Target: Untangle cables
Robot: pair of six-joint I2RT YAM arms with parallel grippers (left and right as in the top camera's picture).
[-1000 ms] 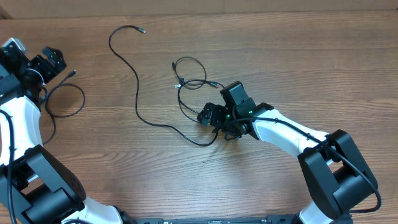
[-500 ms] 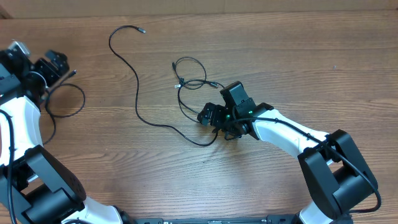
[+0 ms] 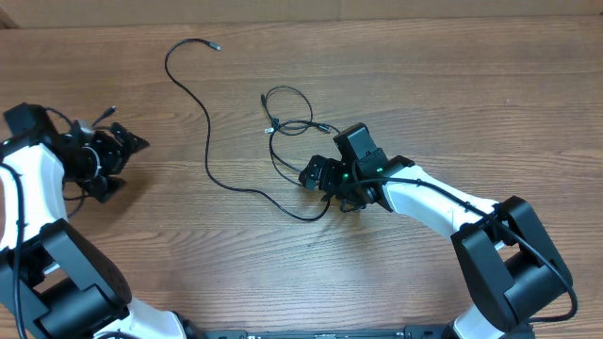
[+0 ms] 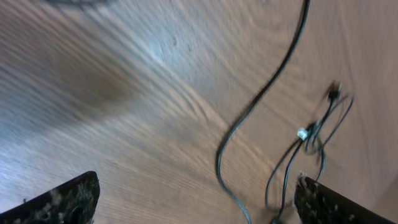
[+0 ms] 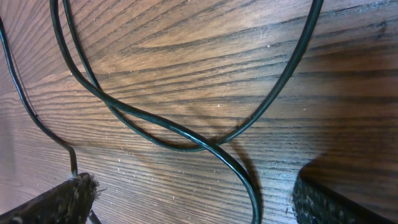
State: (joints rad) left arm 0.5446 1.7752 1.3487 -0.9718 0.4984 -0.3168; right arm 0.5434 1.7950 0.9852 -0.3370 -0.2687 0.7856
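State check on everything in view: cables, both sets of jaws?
Left gripper: jaws open, empty.
Right gripper: jaws open over crossed strands, nothing gripped.
Long cable: lying loose, far plug free, near end under the right gripper.
Looped cables: tangled, strands crossing.
Short cable: plug tip showing at far left, rest partly hidden.

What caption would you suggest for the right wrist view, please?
Open right end effector above crossed black cables on a wooden table.
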